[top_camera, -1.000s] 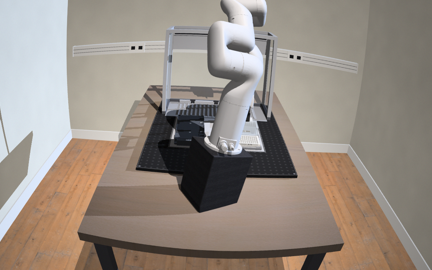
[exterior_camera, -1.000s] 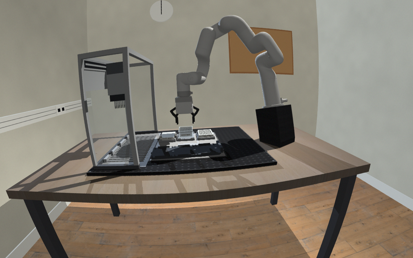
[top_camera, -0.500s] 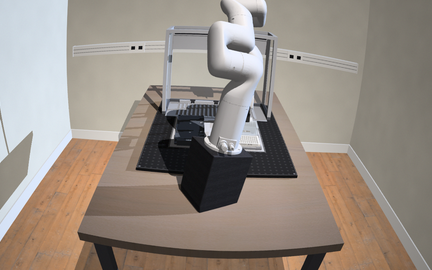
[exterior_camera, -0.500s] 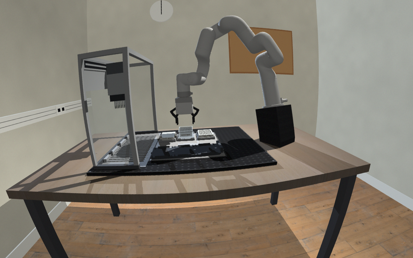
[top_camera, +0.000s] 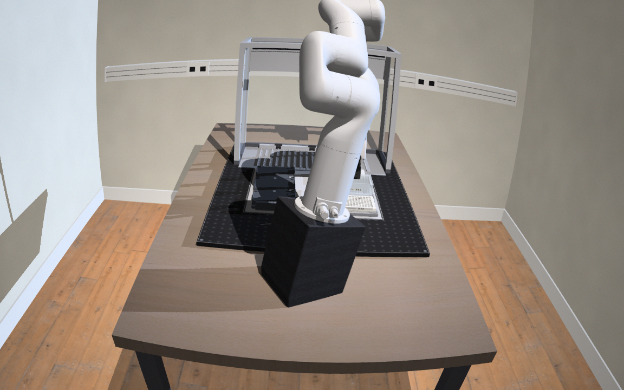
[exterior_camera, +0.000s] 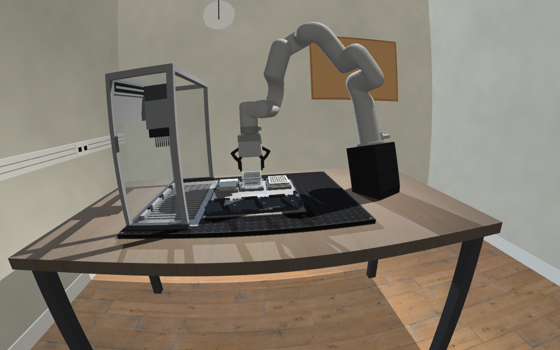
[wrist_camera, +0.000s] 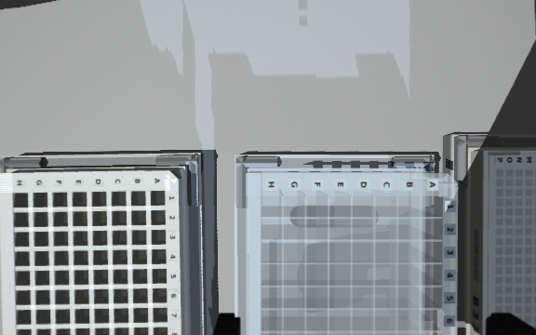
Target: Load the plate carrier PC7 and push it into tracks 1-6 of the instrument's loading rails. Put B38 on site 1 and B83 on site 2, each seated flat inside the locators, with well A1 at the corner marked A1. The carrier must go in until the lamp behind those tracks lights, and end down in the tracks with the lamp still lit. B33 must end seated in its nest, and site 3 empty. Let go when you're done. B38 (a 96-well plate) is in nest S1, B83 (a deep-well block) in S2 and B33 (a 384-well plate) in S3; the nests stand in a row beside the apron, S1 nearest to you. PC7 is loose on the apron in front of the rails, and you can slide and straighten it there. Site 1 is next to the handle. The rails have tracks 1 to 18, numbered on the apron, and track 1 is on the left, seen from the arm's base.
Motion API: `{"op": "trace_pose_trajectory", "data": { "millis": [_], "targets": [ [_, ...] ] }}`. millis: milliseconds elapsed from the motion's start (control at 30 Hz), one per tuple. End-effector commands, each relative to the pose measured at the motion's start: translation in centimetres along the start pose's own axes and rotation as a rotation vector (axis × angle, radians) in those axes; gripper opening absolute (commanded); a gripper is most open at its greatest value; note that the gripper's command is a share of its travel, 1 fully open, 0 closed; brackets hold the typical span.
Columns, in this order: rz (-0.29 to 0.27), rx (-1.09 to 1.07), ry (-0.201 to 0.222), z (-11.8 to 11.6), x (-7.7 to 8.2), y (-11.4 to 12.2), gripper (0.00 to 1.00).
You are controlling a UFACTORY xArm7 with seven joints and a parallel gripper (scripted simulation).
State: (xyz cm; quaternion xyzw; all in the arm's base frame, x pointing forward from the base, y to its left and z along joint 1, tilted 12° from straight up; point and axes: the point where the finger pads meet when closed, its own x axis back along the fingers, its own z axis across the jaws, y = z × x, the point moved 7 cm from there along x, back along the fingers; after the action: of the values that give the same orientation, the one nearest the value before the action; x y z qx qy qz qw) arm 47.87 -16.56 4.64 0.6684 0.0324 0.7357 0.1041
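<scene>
My gripper (exterior_camera: 250, 163) is open and empty, hanging just above the middle nest. The deep-well block B83 (wrist_camera: 347, 251), translucent, sits in that nest straight under the gripper (exterior_camera: 251, 178); dark fingertips show at the wrist view's bottom edge on either side of it. The 96-well plate B38 (wrist_camera: 91, 251) (exterior_camera: 278, 181) (top_camera: 362, 201) sits in the nest nearest the arm's base. The 384-well plate B33 (wrist_camera: 524, 242) sits in the far nest, in shadow (exterior_camera: 229, 183). The dark carrier PC7 (exterior_camera: 251, 204) (top_camera: 273, 186) lies on the apron beside the nests, its sites bare. In the top view the arm hides the gripper.
The instrument's grey frame (exterior_camera: 155, 148) stands over the ribbed loading rails (exterior_camera: 186, 198), with a pipetting head hanging inside (exterior_camera: 158, 117). The arm's black pedestal (exterior_camera: 372, 169) stands at the near end of the perforated black base mat (exterior_camera: 329, 204).
</scene>
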Motion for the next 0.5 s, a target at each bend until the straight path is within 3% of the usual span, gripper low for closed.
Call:
{"op": "trace_pose_trajectory", "data": {
  "millis": [0,467],
  "targets": [
    [0.000,0.000,0.004,0.13,-0.26,0.02,1.00],
    [0.000,0.000,0.004,0.13,-1.06,0.02,1.00]
  ]
}}
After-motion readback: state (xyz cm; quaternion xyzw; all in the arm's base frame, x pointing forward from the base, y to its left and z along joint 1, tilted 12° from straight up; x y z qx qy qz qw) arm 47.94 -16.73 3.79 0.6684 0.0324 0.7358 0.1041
